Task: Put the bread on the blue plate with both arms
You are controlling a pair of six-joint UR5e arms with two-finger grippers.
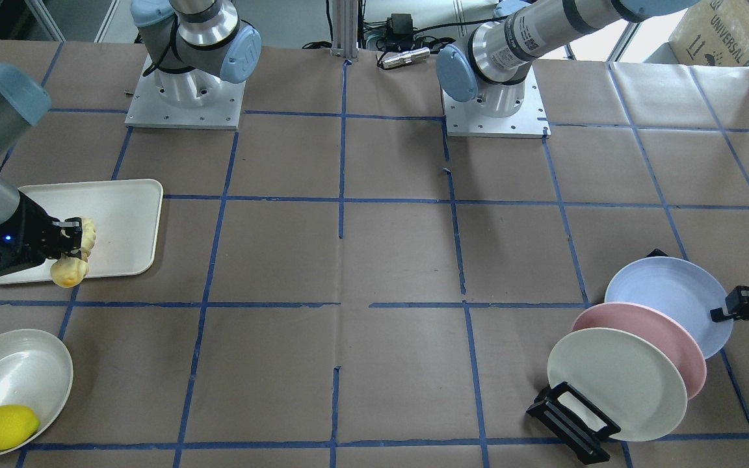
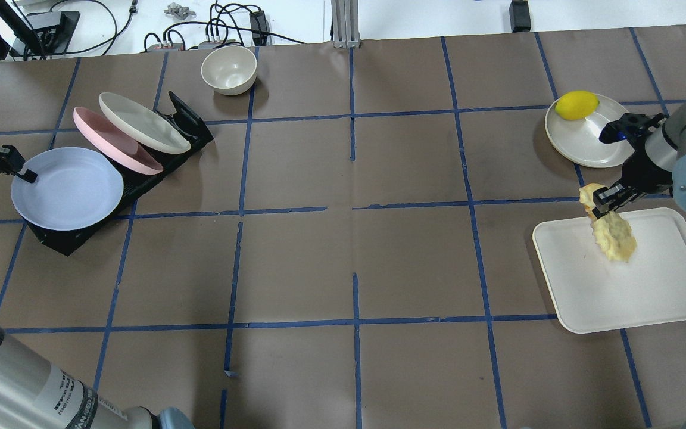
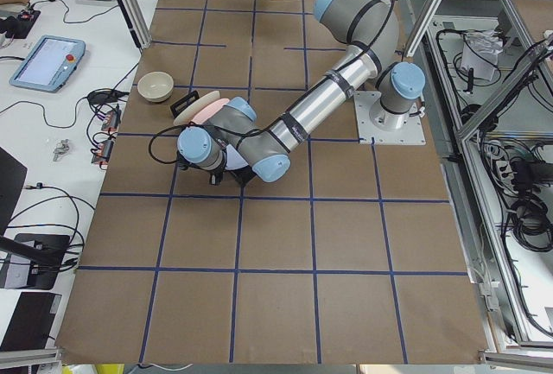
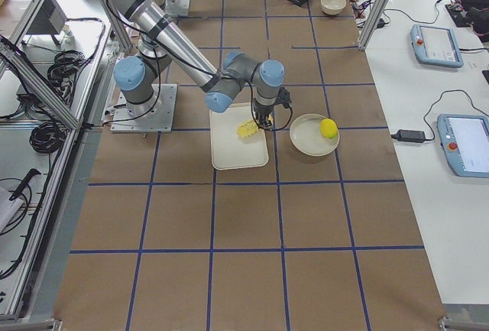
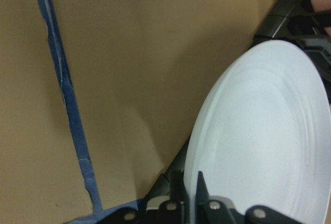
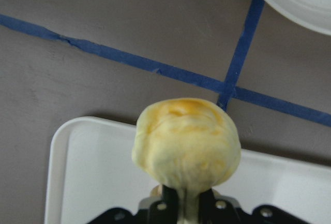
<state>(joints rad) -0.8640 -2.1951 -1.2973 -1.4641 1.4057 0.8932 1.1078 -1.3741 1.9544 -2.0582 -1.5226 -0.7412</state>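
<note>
The bread (image 1: 70, 270), a bumpy pale-yellow loaf with a golden-brown end, is gripped by my right gripper (image 1: 67, 244) just above the cream tray's (image 1: 127, 214) edge. In the overhead view the right gripper (image 2: 598, 201) pinches the bread (image 2: 616, 237) near its brown end. The right wrist view shows the bread (image 6: 186, 144) between the fingers. The blue plate (image 1: 667, 292) leans at the end of a black rack (image 1: 573, 422). My left gripper (image 1: 720, 314) is shut on its rim; the overhead view shows the left gripper (image 2: 24, 174) and the plate (image 2: 66, 187), and the left wrist view shows the plate (image 5: 264, 141).
A pink plate (image 1: 647, 331) and a cream-white plate (image 1: 615, 383) stand in the same rack. A lemon (image 1: 2, 427) lies on a white plate (image 1: 17, 364) near the tray. A cream bowl (image 2: 228, 70) stands at the far edge.
</note>
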